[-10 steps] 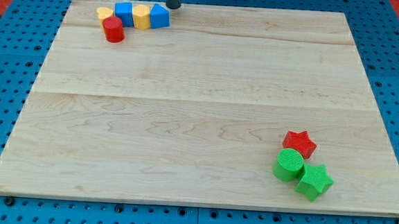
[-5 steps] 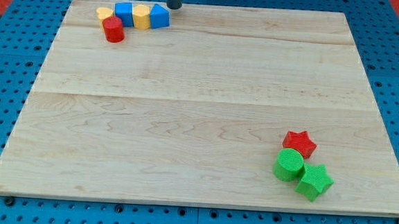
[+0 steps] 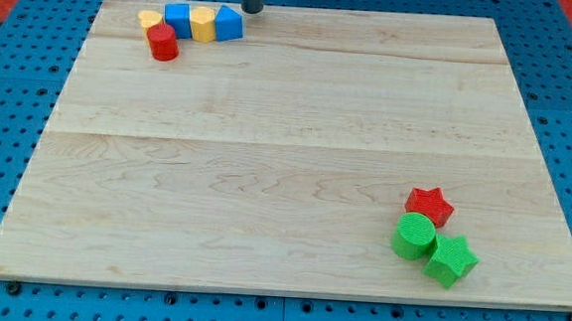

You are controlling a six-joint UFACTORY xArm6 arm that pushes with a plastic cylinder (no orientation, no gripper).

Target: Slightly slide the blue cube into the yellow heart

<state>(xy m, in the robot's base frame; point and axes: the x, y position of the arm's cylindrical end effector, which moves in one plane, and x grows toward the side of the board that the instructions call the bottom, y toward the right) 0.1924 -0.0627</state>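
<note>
The blue cube [image 3: 178, 19] sits near the board's top left corner, in a row of blocks. A low yellow block [image 3: 149, 19] touches its left side and a taller yellow block [image 3: 204, 23] touches its right side. I cannot tell which of them is the heart. A blue wedge-like block [image 3: 231, 23] ends the row on the right. A red cylinder [image 3: 162, 42] stands just below the left yellow block. My tip [image 3: 250, 10] is at the board's top edge, just up and right of the blue wedge and apart from the cube.
A red star [image 3: 429, 205], a green cylinder [image 3: 414, 235] and a green star-like block [image 3: 450, 260] are clustered at the bottom right of the wooden board [image 3: 286, 161]. A blue pegboard surrounds the board.
My tip has edged very slightly to the right. No block has moved.
</note>
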